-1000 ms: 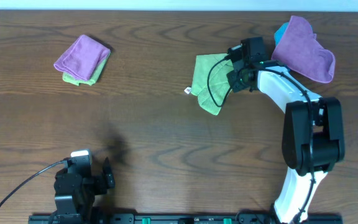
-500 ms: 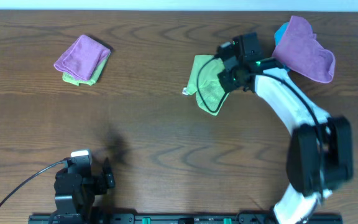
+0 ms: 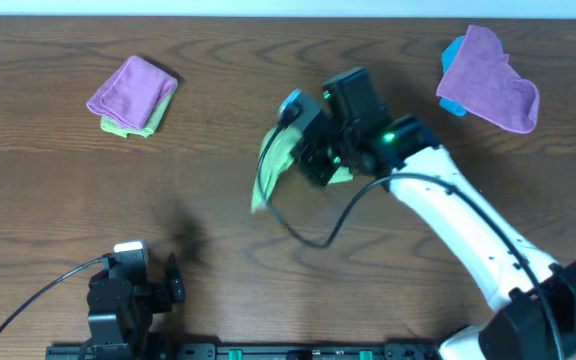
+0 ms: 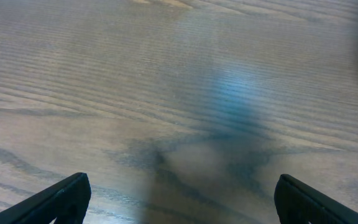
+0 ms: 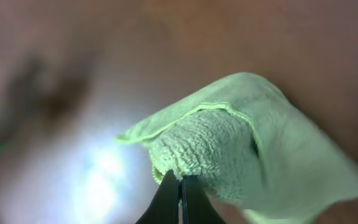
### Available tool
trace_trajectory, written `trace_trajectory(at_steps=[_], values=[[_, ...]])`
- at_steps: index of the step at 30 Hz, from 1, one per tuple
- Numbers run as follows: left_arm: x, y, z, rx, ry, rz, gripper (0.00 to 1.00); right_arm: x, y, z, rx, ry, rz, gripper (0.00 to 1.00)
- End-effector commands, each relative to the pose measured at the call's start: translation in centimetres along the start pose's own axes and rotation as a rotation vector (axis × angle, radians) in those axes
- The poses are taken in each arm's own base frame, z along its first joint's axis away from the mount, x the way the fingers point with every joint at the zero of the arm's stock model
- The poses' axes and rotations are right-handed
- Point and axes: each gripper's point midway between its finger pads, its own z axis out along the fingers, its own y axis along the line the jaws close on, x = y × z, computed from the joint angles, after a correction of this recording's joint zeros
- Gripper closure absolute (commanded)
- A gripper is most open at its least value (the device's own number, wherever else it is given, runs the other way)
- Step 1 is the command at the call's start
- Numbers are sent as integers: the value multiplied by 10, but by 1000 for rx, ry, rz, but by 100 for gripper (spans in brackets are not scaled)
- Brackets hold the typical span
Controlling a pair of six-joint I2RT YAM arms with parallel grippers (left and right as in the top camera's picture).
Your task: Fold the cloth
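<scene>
The lime-green cloth (image 3: 273, 165) hangs bunched from my right gripper (image 3: 313, 150) over the middle of the table, its lower end trailing down-left. In the right wrist view the gripper (image 5: 180, 186) is shut on an edge of the cloth (image 5: 229, 149), which drapes away to the right. The white tag is not visible. My left gripper (image 3: 173, 280) rests at the front left, far from the cloth. In the left wrist view its fingers (image 4: 179, 199) are spread wide over bare wood and hold nothing.
A folded purple cloth on a green one (image 3: 133, 95) lies at the back left. A purple cloth (image 3: 488, 80) over a small blue cloth (image 3: 451, 50) lies at the back right. A black cable (image 3: 308, 225) loops beside the right arm.
My right gripper has carried the green cloth leftward and toward the table's middle, lifting it off the surface so it hangs bunched. The left arm has not moved.
</scene>
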Motion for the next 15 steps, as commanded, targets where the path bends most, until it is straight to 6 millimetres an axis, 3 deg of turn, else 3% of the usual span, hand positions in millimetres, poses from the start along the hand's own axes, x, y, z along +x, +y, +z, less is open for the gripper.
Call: trace_trajectory(at_steps=[1,4,5,8,15], values=[[15,1,7,-8,44,-16,5,-3,54,0,-193,-3,-98,84],[15,1,7,-8,44,-16,5,9,68,3,-206,56,-107,48],[15,1,7,-8,44,-16,5,12,68,4,-191,70,-109,40],[15,1,7,-8,44,-16,5,13,53,6,-106,84,-98,34],[15,1,7,-8,44,-16,4,13,0,9,67,85,8,35]])
